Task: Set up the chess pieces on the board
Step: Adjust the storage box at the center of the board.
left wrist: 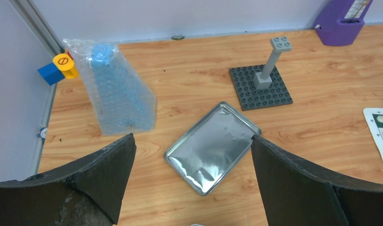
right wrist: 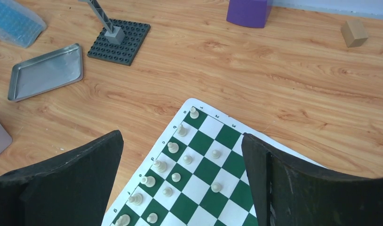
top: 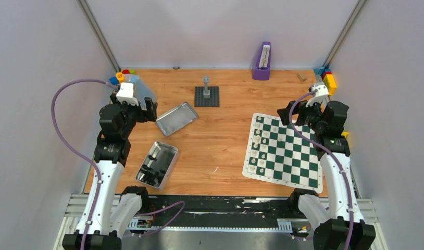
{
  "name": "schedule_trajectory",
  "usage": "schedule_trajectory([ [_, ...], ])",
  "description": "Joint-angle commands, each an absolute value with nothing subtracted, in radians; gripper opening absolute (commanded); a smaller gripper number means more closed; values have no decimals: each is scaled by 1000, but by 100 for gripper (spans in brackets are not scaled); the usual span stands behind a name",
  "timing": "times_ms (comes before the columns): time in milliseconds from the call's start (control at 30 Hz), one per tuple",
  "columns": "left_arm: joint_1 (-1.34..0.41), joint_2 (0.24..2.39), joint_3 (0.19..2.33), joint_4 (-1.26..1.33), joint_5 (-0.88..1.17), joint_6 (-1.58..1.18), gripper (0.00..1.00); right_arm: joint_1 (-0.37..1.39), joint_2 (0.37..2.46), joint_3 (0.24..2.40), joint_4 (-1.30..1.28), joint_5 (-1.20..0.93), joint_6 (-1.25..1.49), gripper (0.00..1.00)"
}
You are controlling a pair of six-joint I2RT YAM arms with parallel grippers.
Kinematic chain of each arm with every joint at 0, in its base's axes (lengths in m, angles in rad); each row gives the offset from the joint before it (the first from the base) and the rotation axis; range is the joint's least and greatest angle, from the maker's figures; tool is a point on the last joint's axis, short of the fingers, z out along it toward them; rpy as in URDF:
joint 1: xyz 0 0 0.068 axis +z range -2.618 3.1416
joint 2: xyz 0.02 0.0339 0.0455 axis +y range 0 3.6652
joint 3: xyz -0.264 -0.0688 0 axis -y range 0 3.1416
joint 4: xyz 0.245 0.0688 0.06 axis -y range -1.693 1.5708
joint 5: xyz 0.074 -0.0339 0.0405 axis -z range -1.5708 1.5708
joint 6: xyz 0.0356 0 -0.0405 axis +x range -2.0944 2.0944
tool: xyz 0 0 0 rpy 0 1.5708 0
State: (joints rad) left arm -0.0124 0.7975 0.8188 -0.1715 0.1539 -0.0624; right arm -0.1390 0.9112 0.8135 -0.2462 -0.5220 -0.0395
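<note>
Left end effector [left wrist: 192, 141]: fingers spread wide, holding nothing, touching nothing. It hangs over the wooden desk [top: 225, 135], facing the shallow silver metal lid [left wrist: 211, 148].

Right end effector [right wrist: 181, 137]: also spread wide and empty, poised above the far left corner of the flat green-and-white checked board [top: 298, 161].

Cream-white chess pieces [right wrist: 173, 147] stand in two files along the board's left edge. No black piece is seen on the board.

Small dark chess pieces [top: 151, 173] lie heaped in the open rectangular silver tin [top: 171, 156] on the left half of the desk, well apart from the board. How any single one lies is too small to tell.

Governing relation: the tin sits nearer the arm bases than the left end effector, just beside the left arm. Its long axis runs roughly near to far, the far end tilted rightward. The left arm is clearly the nearer.

Judgement: the next pick should fall to the left arm, drawing back and down into the tin.
</note>
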Motion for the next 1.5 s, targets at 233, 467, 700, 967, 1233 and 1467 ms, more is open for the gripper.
schedule_trajectory([
  [233, -9, 776, 821, -185, 229, -16, 100, -143, 873, 799, -223, -541, -75, 100],
  [467, -8, 750, 882, -310, 274, 103, 100, -143, 849, 801, -236, -633, -91, 100],
  [700, -74, 851, 1031, -682, 400, 435, 100, -143, 840, 793, -284, -736, -155, 100],
  [967, -178, 975, 931, -772, 182, 615, 100, -133, 852, 780, -291, -764, -177, 100],
  [1233, -178, 1186, 912, -846, 55, 594, 95, -133, 857, 778, -293, -783, -178, 100],
  [1467, -178, 1311, 858, -783, 7, 526, 82, -133, 862, 777, -293, -786, -178, 100],
])
